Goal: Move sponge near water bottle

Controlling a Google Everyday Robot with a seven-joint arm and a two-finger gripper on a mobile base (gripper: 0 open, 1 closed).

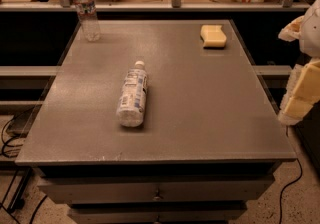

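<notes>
The gripper (295,70) hangs off the right edge of the surface (210,118), its 2 tan fingers (302,93) spread apart and grasping nothing. 1 sponge (213,35) lies near the far right corner. 1 water bottle (86,10) stands upright at the far left corner, well apart from the sponge. 1 fatter bottle (133,97) lies on its side mid-surface.

Nothing readable: label print on the lying bottle (133,96) smudges out, same on the water bottle (86,10) at eleven o'clock. Gripper (296,75) sits at three o'clock.
</notes>
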